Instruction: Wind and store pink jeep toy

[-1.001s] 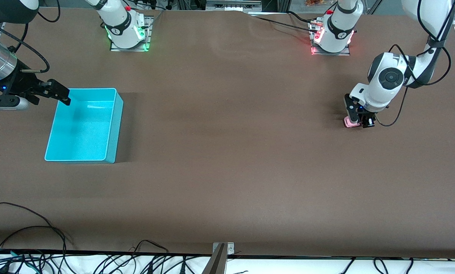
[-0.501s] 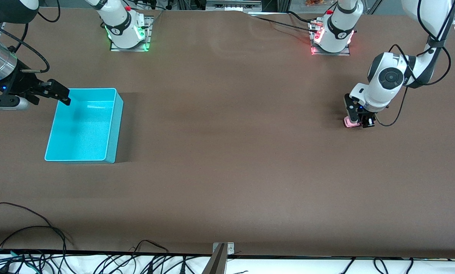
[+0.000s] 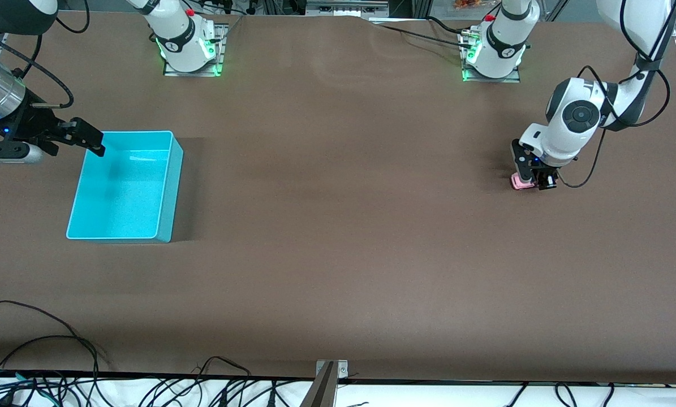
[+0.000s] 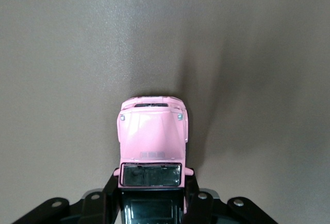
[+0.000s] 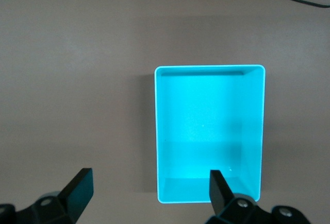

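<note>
1. The wide brown table (image 3: pixel 338 226) carries everything; the open rectangular turquoise plastic bin (image 3: pixel 124 186) is the landmark, and it stands toward the right arm's end of the table.
2. The left arm bends down steeply, well apart from the turquoise bin, at the left arm's end of the table. Its left gripper (image 3: pixel 531 182) is low at the table surface and points straight down.
3. The right arm waits, stretched almost level. Its right gripper (image 3: pixel 86 141) hangs over the rim of the turquoise bin with the fingers (image 5: pixel 80 188) spread wide and nothing between them.
4. The turquoise bin has nothing in it; only its smooth floor shows.
5. The small boxy pink jeep toy (image 4: pixel 152 136) with a pink hood, a glass windscreen and a dark roof sits on the table, well apart from the turquoise bin. The left gripper is closed on its rear part, one finger (image 4: pixel 108 195) on each side.
</note>
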Tool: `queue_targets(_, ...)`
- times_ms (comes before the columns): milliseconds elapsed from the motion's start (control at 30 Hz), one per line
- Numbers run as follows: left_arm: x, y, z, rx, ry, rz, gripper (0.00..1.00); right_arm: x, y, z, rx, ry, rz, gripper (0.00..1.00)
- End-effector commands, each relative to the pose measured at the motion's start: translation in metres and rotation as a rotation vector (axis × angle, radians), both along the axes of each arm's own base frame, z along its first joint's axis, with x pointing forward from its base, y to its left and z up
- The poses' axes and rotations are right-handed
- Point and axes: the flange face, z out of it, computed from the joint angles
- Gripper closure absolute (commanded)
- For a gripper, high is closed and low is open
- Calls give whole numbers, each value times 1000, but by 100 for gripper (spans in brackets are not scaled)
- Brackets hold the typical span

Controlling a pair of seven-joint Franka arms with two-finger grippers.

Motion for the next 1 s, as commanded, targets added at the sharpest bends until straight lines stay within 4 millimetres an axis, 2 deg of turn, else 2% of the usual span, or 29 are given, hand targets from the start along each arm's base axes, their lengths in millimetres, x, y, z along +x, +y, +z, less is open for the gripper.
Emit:
queue_targets(0, 1, 82, -56, 97, 89, -69, 100, 0, 0, 3, 18, -1, -9, 0)
queue_targets(534, -4, 100, -53, 118, 111, -121, 100, 0, 0, 3, 18, -1, -12, 0)
queue_targets(834, -1, 103, -49, 117, 99, -97, 100, 0, 0, 3, 18, -1, -12, 0)
queue_targets(868, 0, 103, -46, 118, 91, -91, 86, 0, 0, 3, 18, -1, -9, 0)
queue_targets(968, 6, 103, -37, 123, 69, -95, 73, 0, 0, 3, 18, -1, -12, 0)
